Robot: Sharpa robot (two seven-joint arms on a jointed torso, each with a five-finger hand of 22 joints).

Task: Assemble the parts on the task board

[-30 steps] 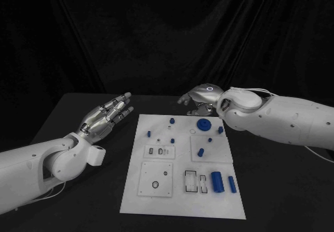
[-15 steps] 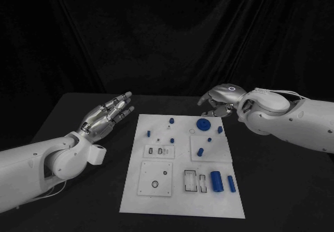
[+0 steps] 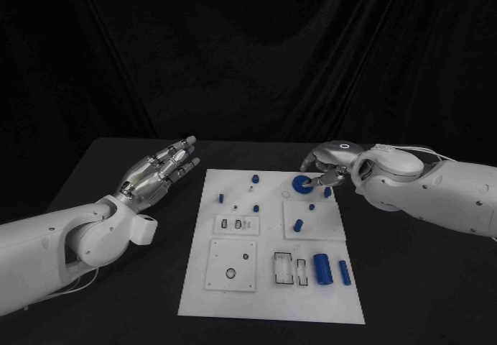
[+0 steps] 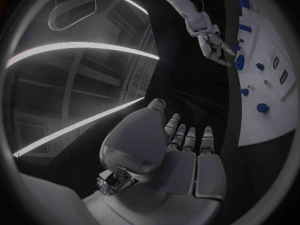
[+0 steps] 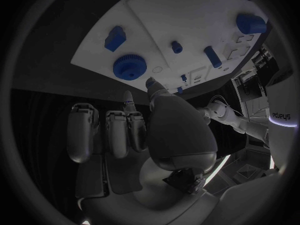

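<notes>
The white task board lies in the middle of the table, with blue parts on it. A blue gear sits near its far right corner. My right hand hovers just beyond and right of that gear, fingers pointing down at it and holding nothing. In the right wrist view the gear lies just past my fingertips; I cannot tell whether they touch it. My left hand floats left of the board's far end, flat, fingers straight and apart, empty.
A large blue cylinder and a slimmer one lie near the board's front right. Small blue pegs stand across its far half. Bare black table runs along both sides of the board.
My right hand has moved right and then come up and nearer, from beyond the board's far edge to just beside the blue gear. The left hand has stayed still.
</notes>
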